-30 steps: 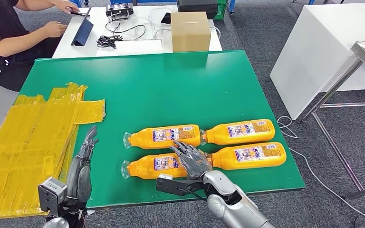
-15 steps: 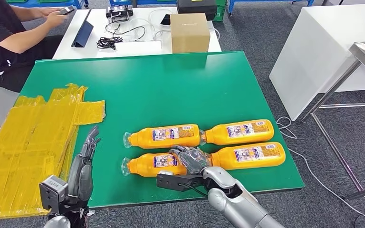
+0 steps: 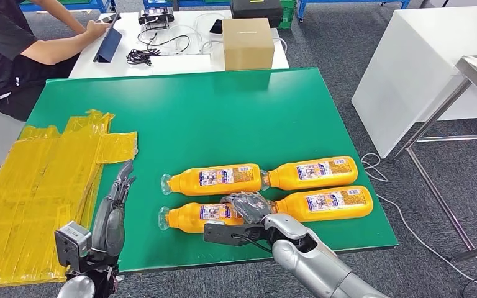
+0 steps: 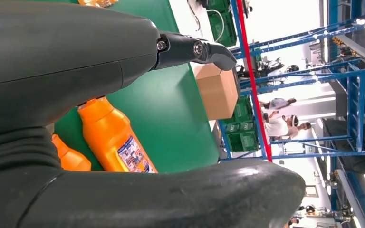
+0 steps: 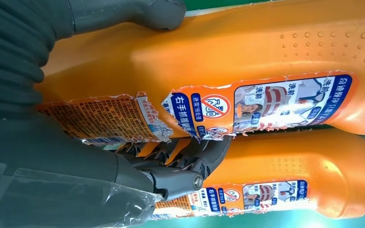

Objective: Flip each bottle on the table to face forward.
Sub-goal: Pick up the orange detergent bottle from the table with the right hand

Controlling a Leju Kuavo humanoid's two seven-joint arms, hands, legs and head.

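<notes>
- Right hand [image 3: 248,207]: at the near edge of the green table [image 3: 223,112], fingers [image 5: 190,159] curled over the near-left bottle [image 3: 192,217] and wrapped round its body; thumb on the opposite side in the right wrist view. It grips this bottle.
- Near-left bottle: lies on its side, cap to the left, torn label facing up.
- Near-right bottle [image 3: 329,202]: just right of the hand, lying flat, label up.
- Left hand [image 3: 115,211]: at the near-left table edge, beside the yellow sheets [image 3: 43,186], fingers stretched out and apart, holding nothing.
- Far row: far-left bottle [image 3: 214,177] and far-right bottle [image 3: 310,172], end to end, labels up, just behind the near pair.
- Far side: cardboard box [image 3: 248,42] on a white desk [image 3: 174,61]; a person [image 3: 12,56] sits at far left.
</notes>
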